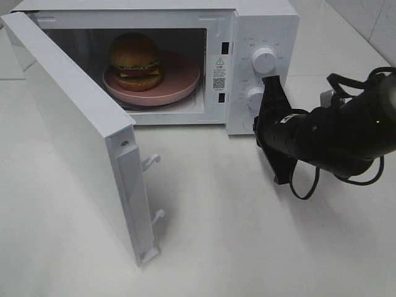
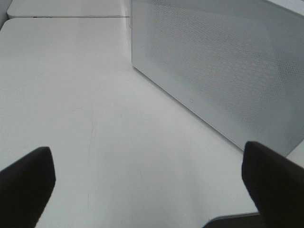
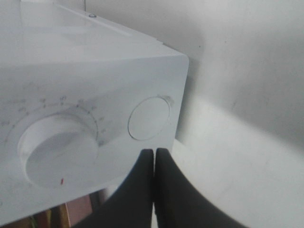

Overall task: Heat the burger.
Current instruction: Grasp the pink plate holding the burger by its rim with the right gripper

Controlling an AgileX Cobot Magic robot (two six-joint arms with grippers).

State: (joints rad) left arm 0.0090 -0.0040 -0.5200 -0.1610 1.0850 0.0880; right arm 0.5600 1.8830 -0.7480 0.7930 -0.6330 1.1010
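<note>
The burger (image 1: 136,60) sits on a pink plate (image 1: 179,83) inside the white microwave (image 1: 266,25). The microwave door (image 1: 80,130) swings wide open toward the front left. My right gripper (image 1: 272,80) is shut and empty, with its fingers pressed together just in front of the control panel beside the lower knob (image 1: 253,96). In the right wrist view the shut right gripper (image 3: 154,153) points close under a round button (image 3: 148,118), next to a dial (image 3: 59,145). My left gripper (image 2: 149,183) is open and empty over the bare table, facing the door's meshed outer face (image 2: 228,71).
The upper knob (image 1: 264,60) sits above the lower one on the panel. Door latch hooks (image 1: 151,162) stick out from the open door's edge. White tabletop (image 1: 247,235) lies in front of the microwave, and the right arm's cable (image 1: 306,185) hangs over it.
</note>
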